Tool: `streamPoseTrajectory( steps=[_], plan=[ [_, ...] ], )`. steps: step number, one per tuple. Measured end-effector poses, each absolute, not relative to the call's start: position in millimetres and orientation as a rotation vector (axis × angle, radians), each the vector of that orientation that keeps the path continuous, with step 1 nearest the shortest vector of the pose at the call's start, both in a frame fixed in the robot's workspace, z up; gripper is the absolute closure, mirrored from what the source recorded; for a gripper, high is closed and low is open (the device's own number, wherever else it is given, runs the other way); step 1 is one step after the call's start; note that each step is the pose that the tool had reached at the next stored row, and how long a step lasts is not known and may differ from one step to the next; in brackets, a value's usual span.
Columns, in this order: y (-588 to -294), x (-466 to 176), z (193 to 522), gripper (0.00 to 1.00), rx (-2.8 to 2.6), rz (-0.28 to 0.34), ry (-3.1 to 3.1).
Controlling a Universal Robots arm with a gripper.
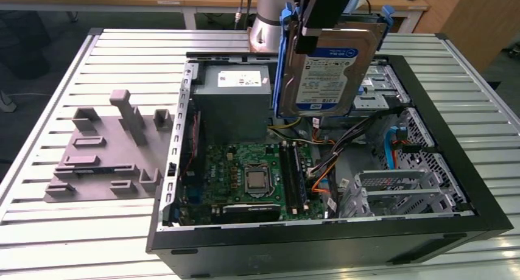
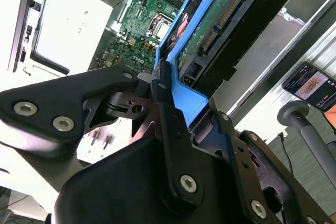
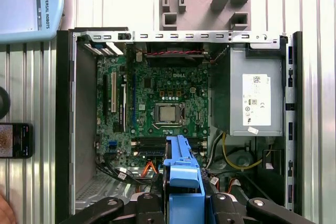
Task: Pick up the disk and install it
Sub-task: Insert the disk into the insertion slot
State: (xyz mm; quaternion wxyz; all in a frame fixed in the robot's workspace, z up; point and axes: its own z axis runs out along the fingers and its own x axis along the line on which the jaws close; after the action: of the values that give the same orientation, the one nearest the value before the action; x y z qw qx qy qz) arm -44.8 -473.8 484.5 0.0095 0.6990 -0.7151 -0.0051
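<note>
The disk [image 1: 329,73] hangs on edge above the back of the open computer case [image 1: 456,147]. It is a silver drive with a white-and-blue label and a blue carrier frame. My gripper [image 1: 321,30] is shut on its upper end. In the second wrist view the black fingers [image 2: 167,109] clamp the blue frame, and the disk [image 2: 220,19] shows its green circuit side. In the first wrist view the gripper [image 3: 181,205] holds the disk [image 3: 182,174] edge-on over the case floor beside the motherboard [image 3: 165,103].
Inside the case are a grey power supply box [image 1: 235,100], cables and a metal drive cage [image 1: 382,85] at the near right in the exterior view. A grey moulded fixture [image 1: 106,152] lies on the slatted table at the exterior view's left. A phone [image 3: 13,140] rests beside the case.
</note>
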Motion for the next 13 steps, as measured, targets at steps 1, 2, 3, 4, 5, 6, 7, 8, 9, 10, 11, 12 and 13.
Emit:
streamPoseTrajectory(
  steps=[1,2,3,4,5,6,7,8,9,10,11,12,13],
  plan=[
    [-473.8,-45.0,484.5,0.64,2.183,-0.016,-2.233],
    [-473.8,-45.2,484.5,0.64,2.183,-0.016,-2.233],
    [-473.8,-45.4,484.5,0.64,2.183,-0.016,-2.233],
    [-473.8,-45.6,484.5,0.64,2.183,-0.016,-2.233],
    [-473.8,-45.8,484.5,0.64,2.183,-0.016,-2.233],
    [-473.8,-46.0,484.5,0.64,2.183,-0.016,-2.233],
    [-473.8,-46.2,484.5,0.64,2.183,-0.016,-2.233],
    [-473.8,-46.4,484.5,0.64,2.183,-0.016,-2.233],
    [-473.8,-46.6,484.5,0.64,2.183,-0.016,-2.233],
    [-473.8,-46.8,484.5,0.64,2.183,-0.016,-2.233],
    [-473.8,-47.0,484.5,0.64,2.183,-0.016,-2.233],
    [-473.8,-47.2,484.5,0.64,2.183,-0.016,-2.233],
    [-473.8,-47.4,484.5,0.64,2.183,-0.016,-2.233]
  ],
)
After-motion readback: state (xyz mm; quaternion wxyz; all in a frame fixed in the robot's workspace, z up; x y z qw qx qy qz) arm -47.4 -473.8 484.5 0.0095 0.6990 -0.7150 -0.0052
